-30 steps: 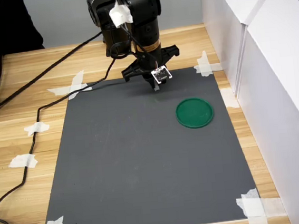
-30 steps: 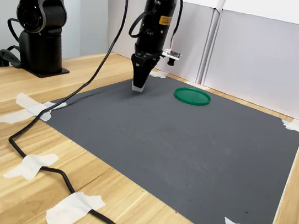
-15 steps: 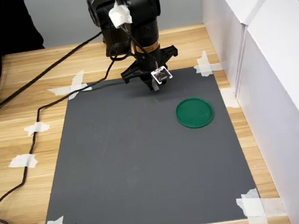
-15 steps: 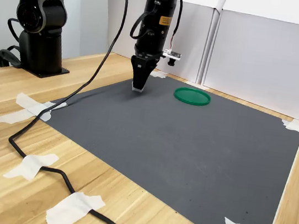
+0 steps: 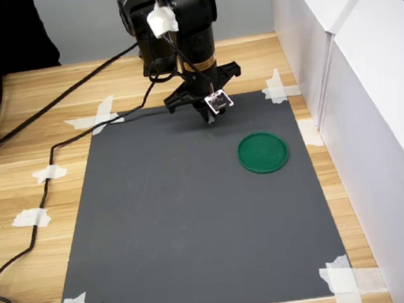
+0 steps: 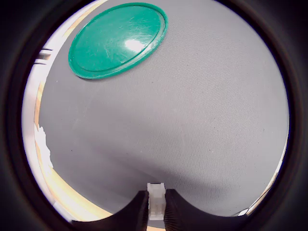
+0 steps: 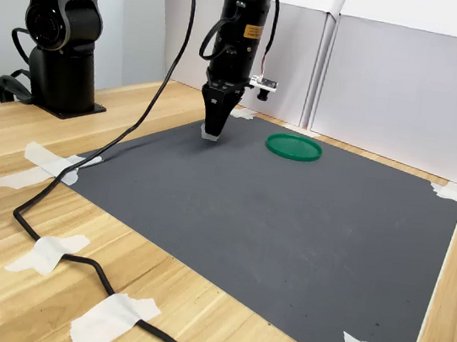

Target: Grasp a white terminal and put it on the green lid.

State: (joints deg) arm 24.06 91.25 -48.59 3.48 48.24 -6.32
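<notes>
Wrist view shows you the gripper clamped on the terminal; arm vertical, yellow label probably unreadable.

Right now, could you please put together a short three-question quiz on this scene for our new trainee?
1. True or false: the pincer is shut on the white terminal.
2. In the first exterior view, the green lid lies on which surface? A) the grey mat B) the bare wooden table C) a white panel
3. Fill in: in the wrist view, the top of the green lid is ____ (bare / loaded).

Key
1. True: the jaws press the terminal from both sides.
2. A: it lies on the grey mat, toward the first exterior view's right.
3. Bare: nothing rests on it yet.
</notes>
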